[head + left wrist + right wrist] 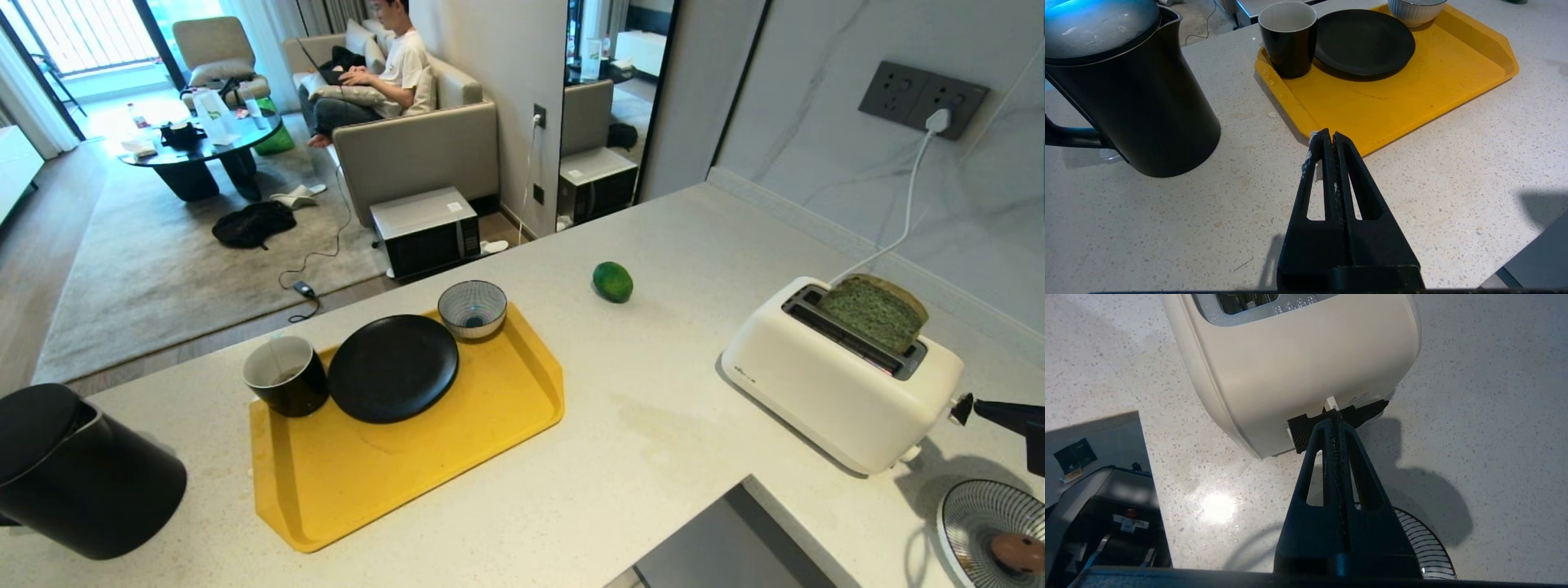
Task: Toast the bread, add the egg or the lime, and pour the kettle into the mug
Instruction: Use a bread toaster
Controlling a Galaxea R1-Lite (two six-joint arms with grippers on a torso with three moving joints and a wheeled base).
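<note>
Right wrist view shows the right gripper [1336,416], fingers closed and empty, at the toaster [1294,363] lever. It may slip off sideways, leaving the bread [875,312] standing high in the toaster's slot, untoasted.

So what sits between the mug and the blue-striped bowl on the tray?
In the head view, a black plate lies between the mug and the bowl on the yellow tray, close against both.

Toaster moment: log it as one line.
bread standing in toaster slot | right gripper shut, tips at toaster lever | left gripper shut, idle over counter near kettle
</note>
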